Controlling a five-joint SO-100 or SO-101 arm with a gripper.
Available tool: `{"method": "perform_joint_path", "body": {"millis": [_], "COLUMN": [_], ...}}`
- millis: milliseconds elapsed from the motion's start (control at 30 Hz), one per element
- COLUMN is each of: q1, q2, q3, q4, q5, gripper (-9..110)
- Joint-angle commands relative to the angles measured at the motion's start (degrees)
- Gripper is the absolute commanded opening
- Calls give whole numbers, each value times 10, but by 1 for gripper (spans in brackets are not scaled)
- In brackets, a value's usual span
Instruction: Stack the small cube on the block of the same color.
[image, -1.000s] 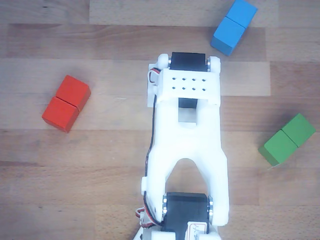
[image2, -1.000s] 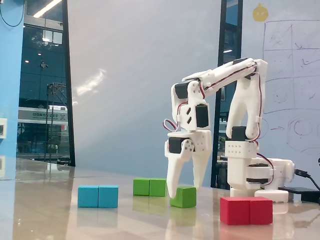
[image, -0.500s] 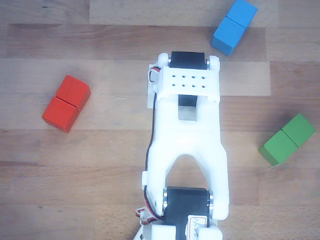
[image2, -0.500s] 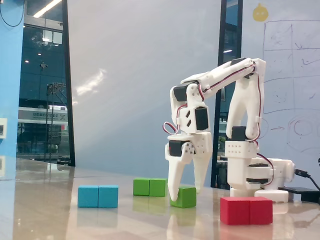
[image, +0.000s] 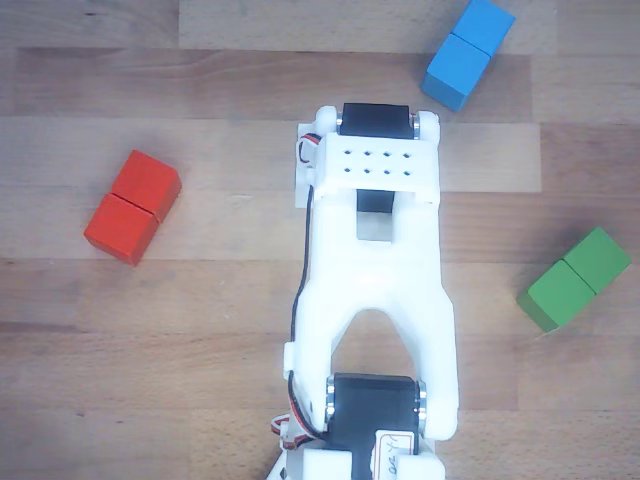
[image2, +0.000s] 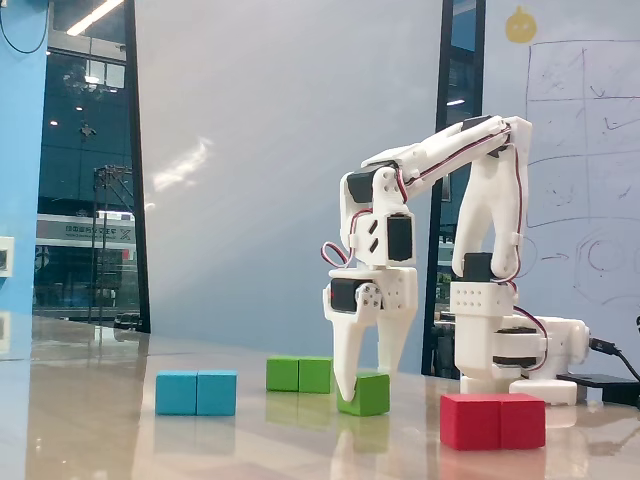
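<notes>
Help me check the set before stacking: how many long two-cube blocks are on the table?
3. In the fixed view the blue block is left, the green block is behind the small cube, and the red block is right. None seems hidden.

Wooden table (image: 200, 330) under coloured blocks

Stock on the counter: four wooden pieces, one arm.
Long blocks, 3: one red block (image2: 493, 420), one blue block (image2: 196, 392), one green block (image2: 299, 374). Small cube (image2: 364, 394), green, 1. White arm (image2: 470, 230), 1.
</notes>
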Motion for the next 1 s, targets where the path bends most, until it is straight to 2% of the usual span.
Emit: {"method": "perform_joint_path", "body": {"millis": [0,400,800,967], "q1": [-2,12,178,265], "q2": [4,37,91,87], "q3": [-37,-64,-263,-299], "q4": [-8,15,153,170], "q5": [4,0,-4,-4], "gripper": [5,5,5,5]}}
